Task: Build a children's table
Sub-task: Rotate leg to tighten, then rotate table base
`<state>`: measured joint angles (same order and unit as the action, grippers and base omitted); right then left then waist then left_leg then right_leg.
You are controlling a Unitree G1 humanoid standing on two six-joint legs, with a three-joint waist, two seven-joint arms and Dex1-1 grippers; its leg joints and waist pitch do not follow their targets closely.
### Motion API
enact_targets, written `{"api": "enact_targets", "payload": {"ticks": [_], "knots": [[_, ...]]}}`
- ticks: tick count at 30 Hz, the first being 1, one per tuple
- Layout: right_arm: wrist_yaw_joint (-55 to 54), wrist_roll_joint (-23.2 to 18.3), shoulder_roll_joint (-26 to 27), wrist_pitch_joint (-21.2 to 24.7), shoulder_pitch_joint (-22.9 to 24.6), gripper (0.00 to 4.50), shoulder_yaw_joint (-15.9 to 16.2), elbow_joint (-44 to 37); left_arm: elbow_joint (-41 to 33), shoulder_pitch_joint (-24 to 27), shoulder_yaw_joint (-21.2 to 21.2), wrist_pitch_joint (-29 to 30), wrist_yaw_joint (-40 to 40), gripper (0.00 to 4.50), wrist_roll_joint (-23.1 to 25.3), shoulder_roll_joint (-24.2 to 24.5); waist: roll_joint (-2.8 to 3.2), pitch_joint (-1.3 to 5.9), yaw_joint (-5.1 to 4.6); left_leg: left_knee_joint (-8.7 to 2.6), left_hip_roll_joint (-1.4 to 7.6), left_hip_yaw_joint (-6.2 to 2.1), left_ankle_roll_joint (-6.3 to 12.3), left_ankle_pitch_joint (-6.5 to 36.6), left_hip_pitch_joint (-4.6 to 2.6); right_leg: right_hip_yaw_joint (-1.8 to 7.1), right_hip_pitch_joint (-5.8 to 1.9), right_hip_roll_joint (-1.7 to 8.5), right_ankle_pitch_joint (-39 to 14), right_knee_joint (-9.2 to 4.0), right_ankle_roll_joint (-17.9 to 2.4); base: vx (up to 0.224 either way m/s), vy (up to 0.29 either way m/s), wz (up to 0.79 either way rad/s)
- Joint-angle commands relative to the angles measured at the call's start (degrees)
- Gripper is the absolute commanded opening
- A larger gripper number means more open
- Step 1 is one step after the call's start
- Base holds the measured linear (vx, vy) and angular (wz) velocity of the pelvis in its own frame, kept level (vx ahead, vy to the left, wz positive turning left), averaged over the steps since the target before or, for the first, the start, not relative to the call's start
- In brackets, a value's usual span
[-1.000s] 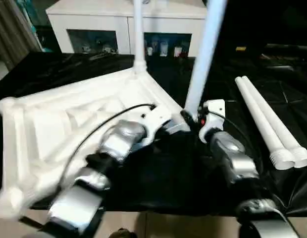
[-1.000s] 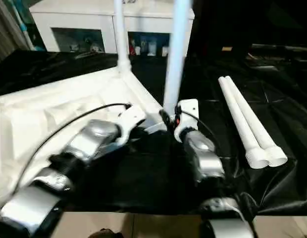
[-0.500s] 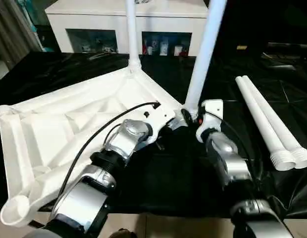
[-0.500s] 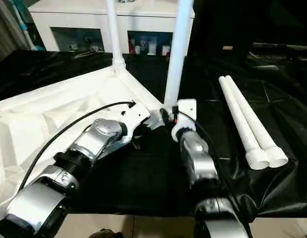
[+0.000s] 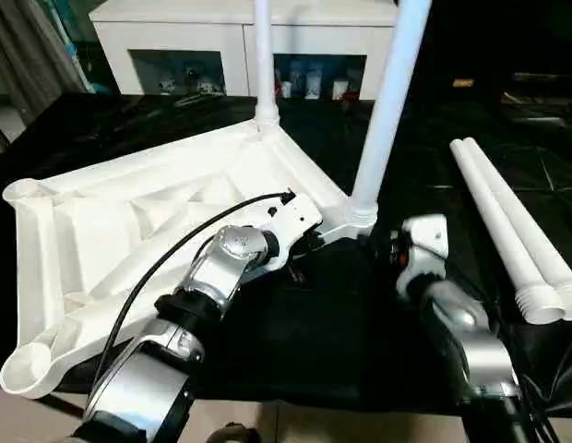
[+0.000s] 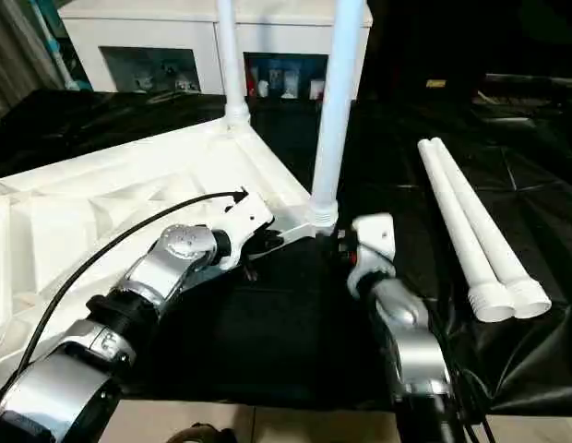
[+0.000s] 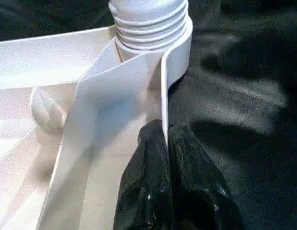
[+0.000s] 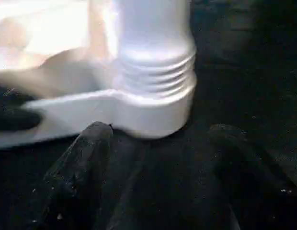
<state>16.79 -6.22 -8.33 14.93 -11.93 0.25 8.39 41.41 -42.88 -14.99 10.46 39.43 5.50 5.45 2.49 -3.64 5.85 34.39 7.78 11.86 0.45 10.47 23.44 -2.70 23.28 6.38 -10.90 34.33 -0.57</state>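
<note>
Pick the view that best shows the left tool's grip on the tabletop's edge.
The left wrist view: the left tool is pinched shut on the tabletop's thin edge wall, just below the screwed-in leg. In both eye views the white wrist housing hides the fingers. The right wrist view shows a dark blur beside the rim.
</note>
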Motion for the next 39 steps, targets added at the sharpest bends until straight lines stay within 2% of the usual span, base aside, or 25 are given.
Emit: {"api": "enact_targets", "payload": {"ticks": [1,2,4,5,7,8,10,11,13,14,15,17,18,19,21,23,26,27,29,33,36,38,39], "knots": [[2.8,-0.7,-0.8,2.2,0.8,3.46,3.1,-3.8,-10.6,-1.5,4.8,2.7,1.3,0.56,-5.3,1.0,-0.66,4.63,-0.02,-4.43,5.3,-2.77,5.84,8.0,-1.79,1.86,-2.58,3.35,-1.2,-2.77,-13.0,0.0,0.0,0.0],[3.1,-0.6,-0.8,2.2,0.9,3.46,3.5,-4.0,-11.5,-1.5,5.1,3.5,1.4,0.56,-5.4,1.4,-0.39,4.79,0.05,-4.29,5.37,-2.77,6.17,6.8,-1.82,1.81,-2.44,3.37,0.7,-2.55,-13.6,0.0,0.0,0.0],[3.6,-0.5,-0.9,2.2,0.9,3.46,4.1,-4.3,-12.8,-1.4,5.5,4.9,1.4,0.68,-5.6,2.0,-0.57,4.6,-0.13,-4.14,5.24,-2.61,6.5,6.3,-1.72,1.73,-2.38,3.22,1.7,-2.53,-14.3,0.0,0.0,0.0],[4.2,0.0,-1.1,2.5,1.2,3.46,5.6,-5.2,-17.4,-0.9,7.6,9.5,0.5,0.79,-4.8,5.6,0.0,4.47,-0.02,-4.3,5.25,-2.75,6.23,7.4,-1.72,1.72,-2.49,3.33,0.3,-2.63,-14.1,0.0,0.0,0.0],[4.3,0.1,-1.1,2.6,1.2,3.46,5.7,-5.3,-17.6,-0.9,7.7,9.7,0.3,0.95,-4.7,5.8,-0.33,4.3,-0.34,-4.43,5.12,-2.68,5.8,8.4,-1.58,1.72,-2.54,3.14,-1.0,-2.77,-13.6,0.0,0.0,0.0],[4.3,0.4,-1.2,3.0,1.5,3.46,6.0,-6.0,-18.8,-0.8,8.6,11.0,-0.5,1.04,-4.3,7.0,-0.2,4.23,-0.67,-4.58,5.0,-2.75,4.62,10.2,-1.72,1.76,-2.59,3.11,-4.4,-3.14,-12.8,0.0,0.0,0.0],[4.0,0.5,-0.7,3.6,1.6,3.46,6.1,-6.3,-21.2,0.1,11.0,13.4,-1.8,1.04,-3.5,10.3,-0.02,4.31,-0.87,-4.73,5.01,-2.83,3.45,11.0,-1.8,1.78,-2.53,2.95,-5.7,-3.16,-12.2,0.0,0.0,0.0],[3.8,0.7,-0.5,4.0,1.6,3.46,6.1,-6.5,-22.7,1.1,12.1,14.9,-2.3,1.4,-2.5,12.6,0.06,4.4,-0.84,-4.76,5.11,-2.92,3.06,11.0,-1.87,1.76,-2.54,2.99,-5.3,-3.02,-12.2,0.0,0.0,0.0],[3.7,0.7,-0.4,4.3,1.7,3.46,6.1,-6.6,-23.7,1.7,12.8,15.8,-2.7,1.41,-1.9,14.0,0.36,4.43,-1.31,-4.85,4.96,-2.84,2.18,11.5,-2.11,1.75,-2.24,2.57,-4.7,-3.0,-11.7,0.0,0.0,0.0],[3.6,0.8,-0.2,4.6,1.8,3.46,6.2,-6.8,-25.0,2.6,13.5,17.2,-3.2,1.44,-0.9,15.6,0.49,4.45,-1.25,-4.87,5.04,-2.86,1.7,11.6,-2.22,1.8,-2.25,2.6,-4.0,-2.92,-11.8,0.0,0.0,0.0],[3.6,0.9,-0.3,4.9,1.9,3.46,6.3,-7.0,-25.9,3.6,14.5,18.6,-4.5,1.74,0.1,17.0,0.54,4.42,-1.19,-4.87,4.94,-2.8,1.56,11.6,-2.24,1.78,-2.16,2.53,-4.0,-2.96,-11.8,0.0,0.0,0.0],[3.5,0.9,-0.4,5.4,2.0,3.46,6.7,-7.4,-26.9,5.8,16.8,20.4,-8.4,1.88,2.9,19.9,0.78,4.48,-0.86,-4.94,5.04,-2.84,0.64,12.2,-2.45,1.73,-2.06,2.39,-2.8,-2.72,-11.7,0.0,0.0,0.0],[3.5,0.9,-0.4,5.4,2.0,3.46,6.7,-7.4,-26.9,5.8,16.8,20.4,-8.4,1.88,2.9,19.9,0.71,4.43,-0.98,-5.01,5.03,-2.9,0.55,12.2,-2.28,1.77,-2.16,2.42,-2.5,-2.7,-11.5,0.0,0.0,0.0],[3.4,0.9,-0.4,5.8,1.8,3.46,7.1,-7.1,-27.1,9.6,20.3,22.0,-14.0,2.02,6.2,23.5,0.7,4.51,-0.93,-5.01,4.99,-2.97,0.15,12.6,-2.24,1.72,-2.23,2.49,-2.6,-2.57,-11.2,0.0,0.0,0.0],[3.4,1.1,-0.4,5.8,1.5,3.46,7.5,-6.6,-27.4,12.4,22.2,22.8,-17.0,2.13,8.1,25.5,0.54,4.39,-1.49,-5.21,4.77,-3.06,-0.17,13.4,-1.95,1.7,-2.43,2.54,-3.8,-2.8,-10.1,0.0,0.0,0.0],[3.5,1.1,-0.3,5.8,1.3,3.46,7.9,-6.4,-27.5,14.5,24.1,23.6,-19.5,2.37,8.5,26.7,0.7,4.3,-1.53,-5.23,4.87,-3.07,-0.65,14.9,-2.37,1.8,-2.02,2.5,-5.8,-3.12,-10.0,0.0,0.0,0.0],[3.7,1.2,-0.2,6.3,1.2,3.46,8.5,-6.4,-27.1,16.9,26.1,23.9,-22.3,2.63,9.4,28.6,1.02,4.28,-0.84,-5.38,4.97,-3.06,-1.84,17.5,-2.95,1.88,-1.4,2.33,-7.7,-3.32,-9.7,0.0,0.0,0.0],[3.8,1.3,-0.2,6.6,1.2,3.46,8.7,-6.4,-26.3,18.2,26.8,23.7,-23.4,2.63,10.0,30.0,0.86,4.17,-0.86,-5.55,4.9,-3.23,-2.34,18.4,-2.55,1.86,-1.53,2.22,-7.6,-3.18,-9.3,0.0,0.0,0.0],[4.0,1.6,-0.1,7.0,1.1,3.46,8.9,-6.4,-24.8,21.2,28.3,23.7,-25.2,2.73,11.7,33.4,0.9,4.22,-0.98,-5.76,4.86,-3.44,-3.36,20.3,-2.66,1.86,-1.41,2.24,-8.8,-3.2,-8.1,0.0,0.0,0.0],[4.1,1.7,-0.4,7.1,0.6,3.46,9.2,-5.8,-21.4,25.0,30.0,23.7,-26.0,2.73,12.3,37.4,0.69,4.22,-1.06,-5.8,4.71,-3.43,-3.67,20.6,-2.65,1.98,-1.26,2.26,-8.8,-3.26,-7.3,0.0,0.0,0.0],[4.1,1.6,-0.5,7.0,0.2,3.46,9.4,-5.4,-19.9,26.8,30.8,23.3,-26.2,2.73,12.4,38.6,0.92,4.23,-0.89,-5.92,4.85,-3.5,-4.18,22.0,-2.99,2.04,-0.88,2.28,-9.5,-3.34,-7.4,0.0,0.0,0.0],[4.1,1.6,-0.5,7.0,0.1,3.46,9.4,-5.3,-19.6,27.2,30.6,23.7,-25.0,2.73,12.1,38.8,0.86,4.18,-0.74,-6.05,4.91,-3.53,-4.74,23.1,-3.14,2.09,-0.74,2.32,-9.8,-3.41,-7.5,0.0,0.0,0.0],[4.3,1.8,-0.4,7.0,0.0,3.46,9.6,-5.1,-19.3,28.2,29.1,23.6,-21.5,2.73,10.6,39.0,0.96,4.17,-0.66,-6.14,4.92,-3.58,-5.21,23.7,-3.18,2.1,-0.68,2.31,-9.8,-3.42,-7.4,0.0,0.0,0.0]]}}
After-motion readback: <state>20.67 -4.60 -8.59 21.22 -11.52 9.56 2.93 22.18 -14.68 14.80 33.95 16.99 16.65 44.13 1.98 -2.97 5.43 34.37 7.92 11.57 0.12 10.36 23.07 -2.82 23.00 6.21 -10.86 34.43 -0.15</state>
